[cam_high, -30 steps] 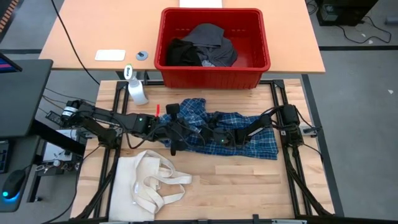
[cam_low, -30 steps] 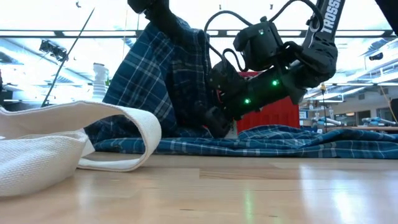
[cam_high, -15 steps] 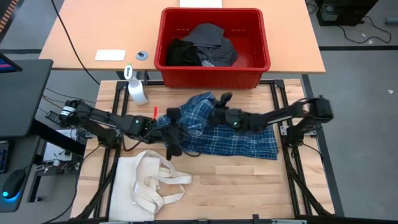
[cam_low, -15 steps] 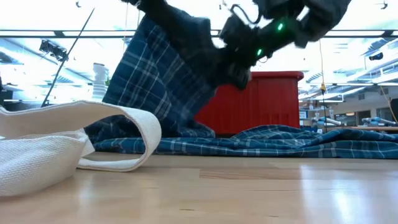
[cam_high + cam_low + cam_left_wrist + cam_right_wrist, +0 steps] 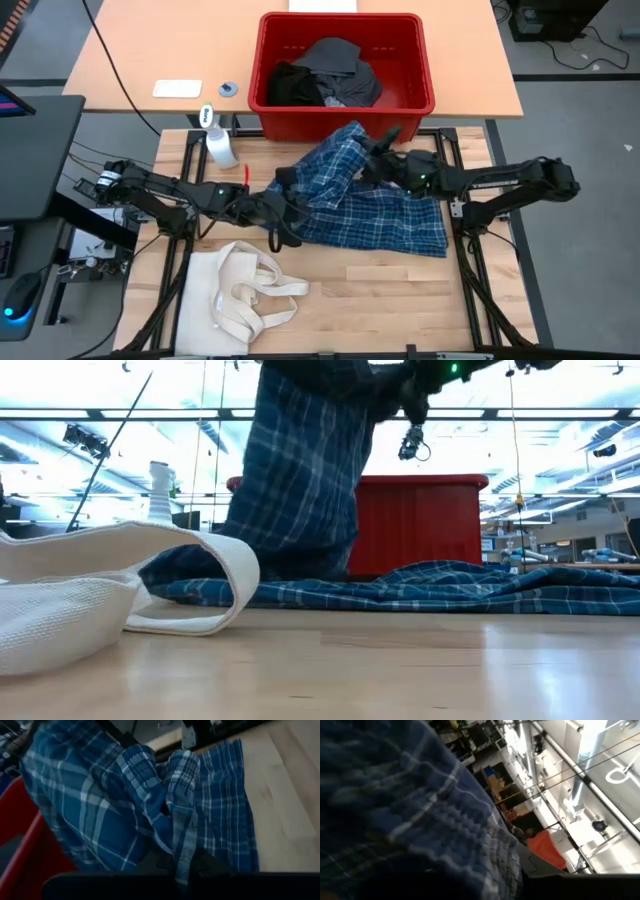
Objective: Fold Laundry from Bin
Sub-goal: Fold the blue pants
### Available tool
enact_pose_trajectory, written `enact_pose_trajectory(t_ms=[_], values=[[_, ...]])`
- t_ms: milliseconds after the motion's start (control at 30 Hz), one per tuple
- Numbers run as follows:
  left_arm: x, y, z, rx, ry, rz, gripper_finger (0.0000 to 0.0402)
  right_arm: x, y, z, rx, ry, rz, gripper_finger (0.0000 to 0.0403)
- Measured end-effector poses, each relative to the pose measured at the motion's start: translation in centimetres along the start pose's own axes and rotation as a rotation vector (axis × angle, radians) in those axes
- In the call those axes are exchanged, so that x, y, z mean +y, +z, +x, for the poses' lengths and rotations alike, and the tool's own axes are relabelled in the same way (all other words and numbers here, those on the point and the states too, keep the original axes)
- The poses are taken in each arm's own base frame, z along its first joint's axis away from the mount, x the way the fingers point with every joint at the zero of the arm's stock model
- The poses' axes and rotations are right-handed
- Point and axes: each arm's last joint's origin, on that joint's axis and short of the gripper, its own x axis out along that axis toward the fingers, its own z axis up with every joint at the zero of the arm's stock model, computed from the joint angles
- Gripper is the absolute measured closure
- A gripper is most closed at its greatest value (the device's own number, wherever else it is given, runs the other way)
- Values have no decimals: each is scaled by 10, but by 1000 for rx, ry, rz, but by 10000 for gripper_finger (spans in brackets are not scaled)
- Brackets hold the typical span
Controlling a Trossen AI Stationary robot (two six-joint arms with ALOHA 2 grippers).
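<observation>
The blue plaid shirt (image 5: 380, 215) lies spread on the wooden table by its lower part, and its upper part is raised between my two grippers. My left gripper (image 5: 283, 200) is shut on the shirt's left side. My right gripper (image 5: 372, 158) is shut on the raised part nearer the bin; in the low view that part (image 5: 300, 470) hangs like a curtain. The red bin (image 5: 345, 110) stands past the table's far edge with dark garments (image 5: 325, 75) inside. My left gripper pinches a bunched fold of the shirt (image 5: 182, 855) between its fingers, coming from the table's left and slanting slightly down. The cloth rises away from the fingers in several gathered layers. My right gripper holds the shirt's raised upper part (image 5: 355, 150), coming level from the table's right. Cloth (image 5: 420, 820) fills the left half of its wrist view and hides the fingers. The shirt hangs below it, its lower part on the table.
A cream tote bag (image 5: 245, 290) lies at the near left, its handle (image 5: 200, 560) close to the low camera. A white spray bottle (image 5: 220, 145) stands at the far left. A white card (image 5: 177, 88) and a small round piece (image 5: 229, 89) lie beside the bin.
My right gripper has risen from the spread shirt and gone toward the table's far right, rolling as it went, and has drawn a part of the shirt up with it. The raised cloth now hangs higher and farther right; the lower part has stayed on the table.
</observation>
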Motion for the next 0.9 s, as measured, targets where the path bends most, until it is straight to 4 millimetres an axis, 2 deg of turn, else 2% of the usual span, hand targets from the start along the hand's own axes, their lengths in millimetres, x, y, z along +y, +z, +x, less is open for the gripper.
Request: enact_pose_trajectory(t_ms=[100,333,533,733,900], values=[[1,1,0,-13,4,-9,392,-7,1,-4,-2,12,-15,361],[-1,2,0,-28,-68,-45,392,6,-9,-8,109,125,-88,367],[-6,1,5,-27,-123,-83,392,6,-4,-18,113,136,-112,366],[-24,-3,39,-12,-119,-66,392,-2,-6,-26,142,116,-149,365],[-39,-3,64,-57,-111,-24,392,5,-15,-33,255,155,-177,365]])
